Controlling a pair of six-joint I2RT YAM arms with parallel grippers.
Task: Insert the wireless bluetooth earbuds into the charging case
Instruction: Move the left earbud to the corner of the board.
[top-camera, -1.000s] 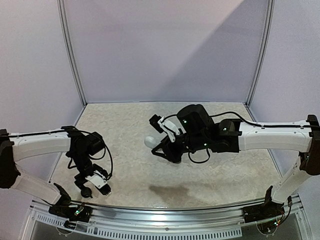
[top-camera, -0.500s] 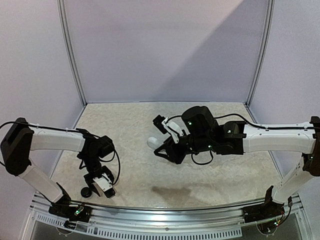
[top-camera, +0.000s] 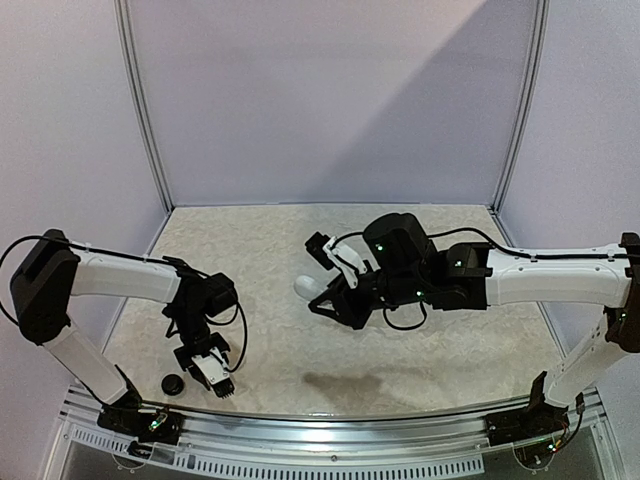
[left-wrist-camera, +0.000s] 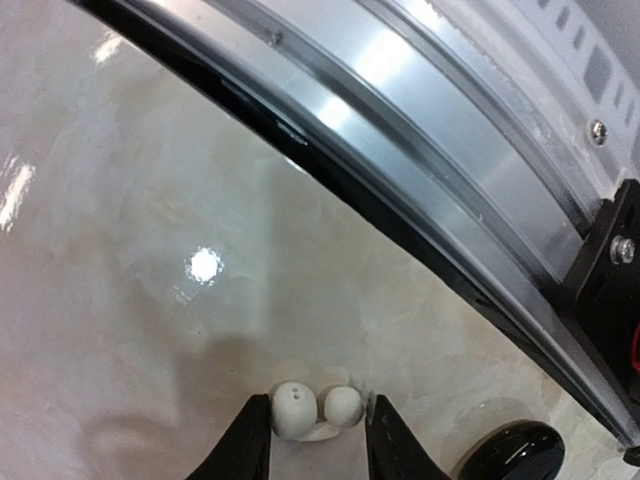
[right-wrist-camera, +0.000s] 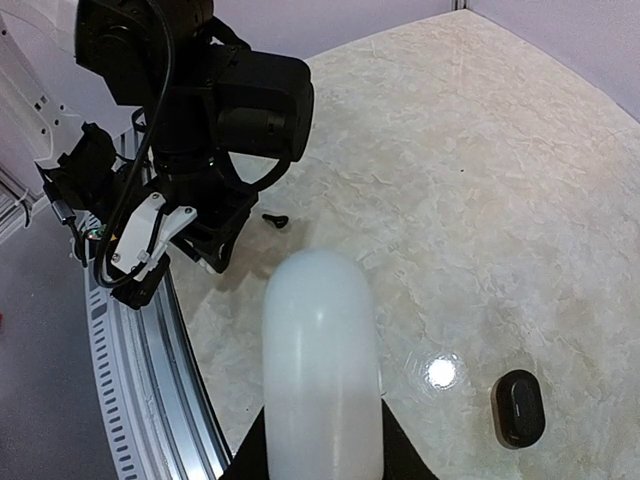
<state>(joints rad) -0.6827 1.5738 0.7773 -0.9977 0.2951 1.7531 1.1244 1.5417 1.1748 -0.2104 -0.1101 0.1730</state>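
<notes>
A white earbud (left-wrist-camera: 312, 410) lies on the table by the near rail, its round body and ear tip side by side. My left gripper (left-wrist-camera: 318, 415) is closing on it, one black finger at each end. In the top view this gripper (top-camera: 220, 385) hangs low at the front left. My right gripper (right-wrist-camera: 322, 455) is shut on the white charging case (right-wrist-camera: 322, 370), which is closed and points away from the camera. It hangs above the middle of the table (top-camera: 305, 286). A small black earbud (right-wrist-camera: 272, 219) lies on the table near the left arm.
A black rounded case (left-wrist-camera: 510, 450) sits just left of the left fingers, by the metal rail (left-wrist-camera: 450, 200). It shows as a dark disc (top-camera: 172, 384) in the top view. Another black oval case (right-wrist-camera: 520, 408) lies on the table to the right of the white case.
My left gripper has moved slightly right along the near edge and down, and its jaws are closing onto the white earbud. The right arm shifted slightly right, then held still.
</notes>
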